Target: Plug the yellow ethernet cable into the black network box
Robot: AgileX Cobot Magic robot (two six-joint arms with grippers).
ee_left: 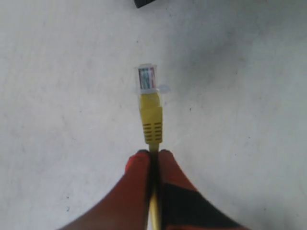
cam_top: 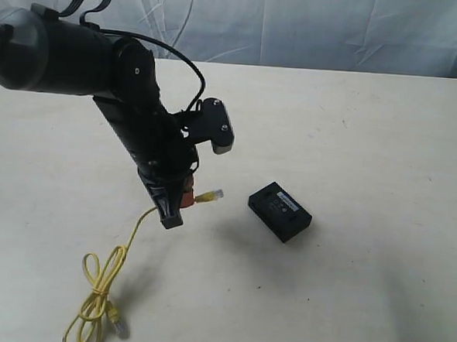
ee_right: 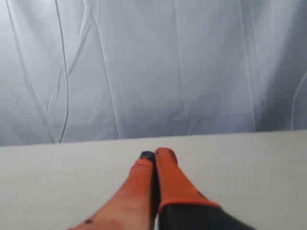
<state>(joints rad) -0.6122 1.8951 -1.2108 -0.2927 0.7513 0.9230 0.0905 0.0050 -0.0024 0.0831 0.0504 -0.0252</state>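
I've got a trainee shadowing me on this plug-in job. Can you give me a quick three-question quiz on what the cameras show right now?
1. True or false: the left gripper is shut on the yellow ethernet cable just behind its plug.
2. The held plug is: A) seated in the black network box; B) short of the box, not touching it; C) tucked under the box.
3. Fill in: the right gripper is ____, holding nothing.
Key: 1 true; 2 B; 3 shut.

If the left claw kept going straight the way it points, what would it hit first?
Hard to say: the left gripper pinches the yellow ethernet cable, whose plug leads and aims at the box, but height is hard to judge, so I can't tell what the claw would hit first.
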